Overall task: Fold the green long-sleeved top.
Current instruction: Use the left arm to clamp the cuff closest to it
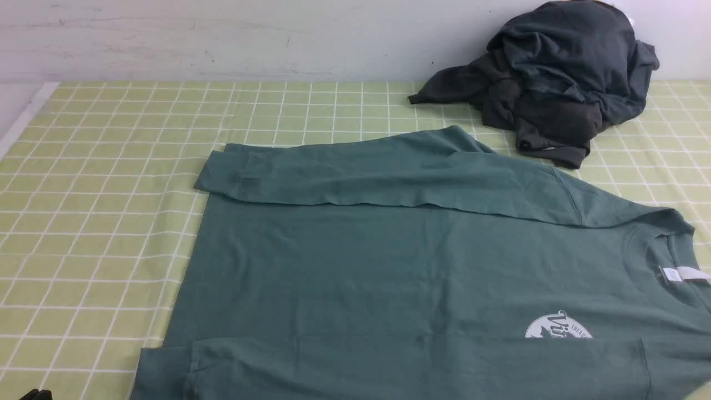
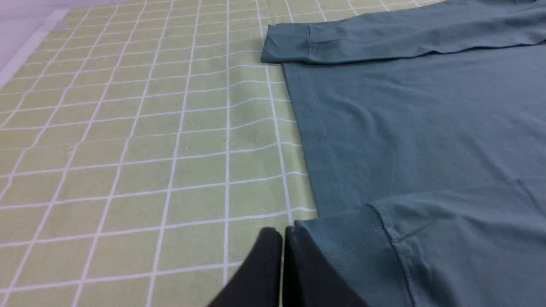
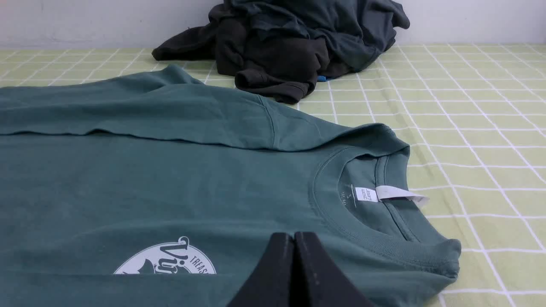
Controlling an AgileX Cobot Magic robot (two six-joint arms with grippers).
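Observation:
The green long-sleeved top [image 1: 389,266] lies flat on the checked cloth, neck to the right and hem to the left. Its far sleeve [image 1: 361,172] is folded across the body, and its near sleeve [image 1: 389,366] lies along the near edge. The white neck label [image 3: 384,194] and round white logo [image 3: 170,260] face up. My left gripper [image 2: 281,232] is shut and empty, its tip beside the near sleeve's ribbed cuff [image 2: 349,251]. My right gripper [image 3: 293,236] is shut and empty, raised, short of the top's near edge. It does not show in the front view.
A dark charcoal and slate-grey heap of clothes [image 1: 561,78] lies at the back right against the white wall, also in the right wrist view [image 3: 290,42]. The green checked tablecloth [image 1: 100,194] spreads to the left of the top. Its left edge [image 1: 22,116] shows.

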